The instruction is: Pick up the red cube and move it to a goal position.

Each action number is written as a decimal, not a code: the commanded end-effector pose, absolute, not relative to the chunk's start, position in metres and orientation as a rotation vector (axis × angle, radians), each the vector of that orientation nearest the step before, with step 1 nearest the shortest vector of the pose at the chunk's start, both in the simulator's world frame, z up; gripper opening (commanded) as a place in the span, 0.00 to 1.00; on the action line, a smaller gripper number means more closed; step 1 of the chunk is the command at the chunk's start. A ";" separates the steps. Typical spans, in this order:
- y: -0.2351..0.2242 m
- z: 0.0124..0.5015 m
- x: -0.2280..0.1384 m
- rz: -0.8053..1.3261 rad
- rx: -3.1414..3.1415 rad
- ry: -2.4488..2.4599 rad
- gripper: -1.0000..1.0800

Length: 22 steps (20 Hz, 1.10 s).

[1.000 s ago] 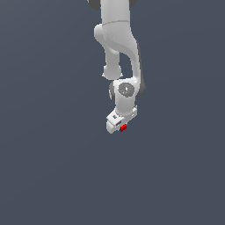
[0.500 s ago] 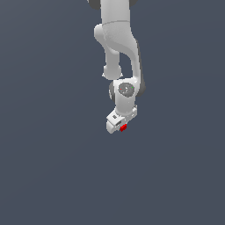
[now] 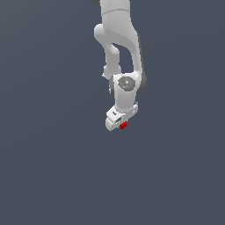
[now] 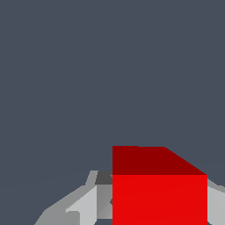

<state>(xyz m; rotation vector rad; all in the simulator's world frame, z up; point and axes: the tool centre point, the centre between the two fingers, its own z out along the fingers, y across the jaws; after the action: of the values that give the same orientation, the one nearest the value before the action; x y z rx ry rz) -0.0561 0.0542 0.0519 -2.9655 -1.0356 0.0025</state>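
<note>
The red cube [image 3: 123, 125] shows as a small red block at the lower tip of the white gripper [image 3: 121, 124], near the middle of the exterior view. In the wrist view the red cube [image 4: 159, 193] fills the space between the grey fingers [image 4: 83, 204], which press against its sides. My gripper [image 4: 154, 206] is shut on the cube. The white arm comes down from the top of the exterior view, and the hand hides most of the cube there.
A plain dark grey surface [image 3: 52, 167] fills both views around the arm. No other objects show.
</note>
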 end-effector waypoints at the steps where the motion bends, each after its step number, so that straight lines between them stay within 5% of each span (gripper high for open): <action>1: 0.053 0.069 -0.054 0.000 -2.966 -1.036 0.00; 22: 0.040 0.287 -0.032 -0.001 -2.963 -1.039 0.00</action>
<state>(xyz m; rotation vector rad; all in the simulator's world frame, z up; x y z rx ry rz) -0.0330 0.0414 0.2708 -2.9631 -1.0383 -0.0011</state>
